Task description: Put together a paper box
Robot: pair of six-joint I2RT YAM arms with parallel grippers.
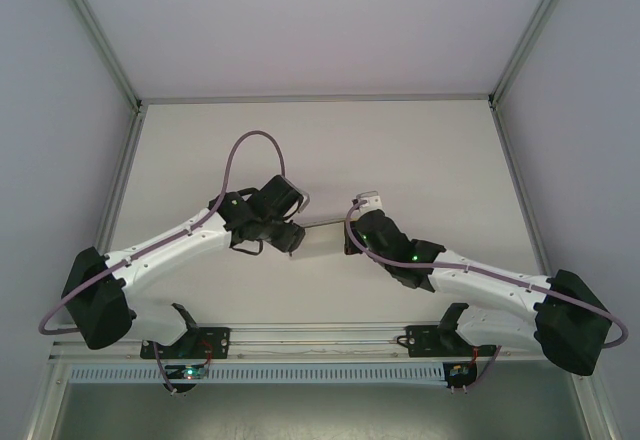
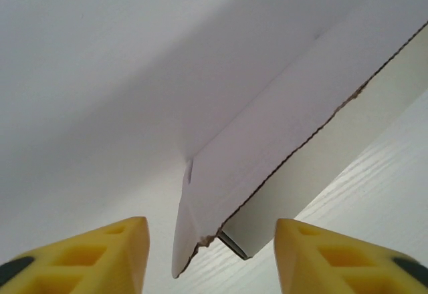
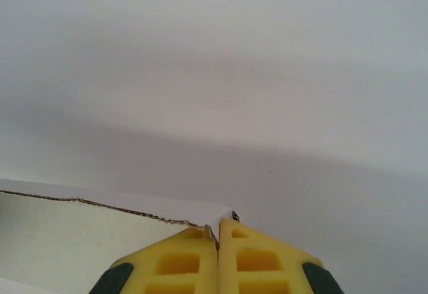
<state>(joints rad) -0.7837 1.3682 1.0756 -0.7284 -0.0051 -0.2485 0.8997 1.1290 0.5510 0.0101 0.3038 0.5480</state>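
The paper box, thin white card with torn brown edges, hangs between my two grippers at the table's middle. In the left wrist view its folded corner points down between my left gripper's yellow fingers, which stand apart with a gap on each side of the card. That left gripper sits at the box's left end. My right gripper is shut on the box's right edge, a sliver of card pinched between the pads. From above, the right gripper meets the box's right end.
The white table is fenced by grey walls and a metal frame at left, right and back. Purple cables loop above both arms. The table surface lies well below the box.
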